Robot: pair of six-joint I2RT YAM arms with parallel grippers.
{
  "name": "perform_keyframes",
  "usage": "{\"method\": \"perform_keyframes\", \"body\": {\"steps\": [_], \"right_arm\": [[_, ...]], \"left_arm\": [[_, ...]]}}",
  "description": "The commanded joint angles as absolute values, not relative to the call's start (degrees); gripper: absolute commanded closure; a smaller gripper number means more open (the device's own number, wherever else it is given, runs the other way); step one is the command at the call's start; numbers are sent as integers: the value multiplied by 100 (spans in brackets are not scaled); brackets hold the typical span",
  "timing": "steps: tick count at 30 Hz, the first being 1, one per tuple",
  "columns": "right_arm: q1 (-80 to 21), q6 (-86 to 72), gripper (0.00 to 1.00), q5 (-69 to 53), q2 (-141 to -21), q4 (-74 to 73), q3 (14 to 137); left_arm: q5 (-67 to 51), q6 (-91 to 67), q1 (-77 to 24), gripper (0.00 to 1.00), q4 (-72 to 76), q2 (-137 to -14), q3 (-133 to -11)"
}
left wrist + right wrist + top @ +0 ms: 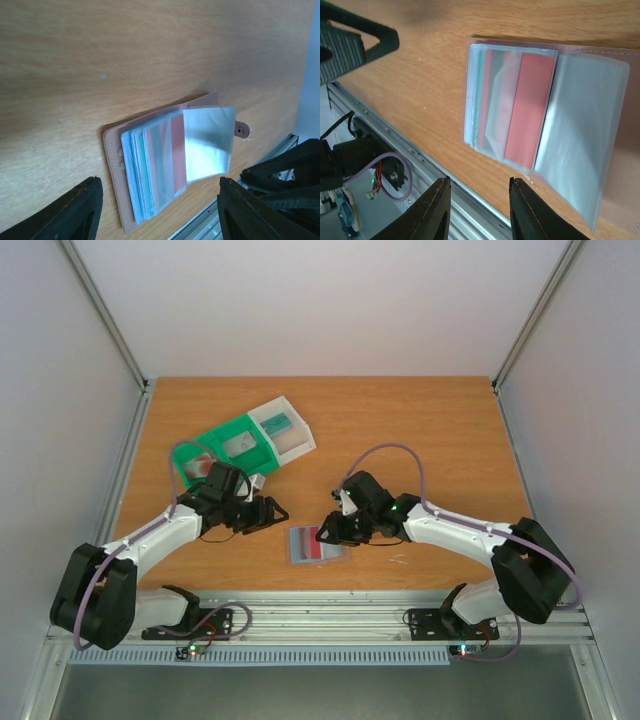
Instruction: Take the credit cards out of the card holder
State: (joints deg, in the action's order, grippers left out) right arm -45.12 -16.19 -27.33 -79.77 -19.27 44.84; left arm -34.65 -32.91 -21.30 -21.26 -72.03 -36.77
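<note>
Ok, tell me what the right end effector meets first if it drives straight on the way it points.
Probably the credit cards fanned in the open card holder, straight ahead of the right end effector; depth is unclear, so the table may come first.

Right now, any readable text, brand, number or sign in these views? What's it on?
None readable.
No print shows on the credit cards in the card holder: only red and teal bands behind clear sleeves.
No lettering shows on the green-and-white compartment tray; it is too small to be sure.
</note>
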Motion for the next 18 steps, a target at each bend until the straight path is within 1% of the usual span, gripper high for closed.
{"method": "perform_keyframes", "body": {"steps": [1, 10, 18], "right_arm": [[-4605, -1764, 68, -2700, -8338, -1247, 4576], [-4605, -1679, 75, -2443, -9135, -1092, 4729], [-4605, -1538, 80, -2236, -9543, -1237, 4852]], "left_arm": [[-3786, -3811, -2188, 36, -1069, -7285, -3316], [-4051, -4323, -2188, 35, 89, -7576, -2768], [-4113, -4829, -2188, 36, 920, -7776, -2442]]}}
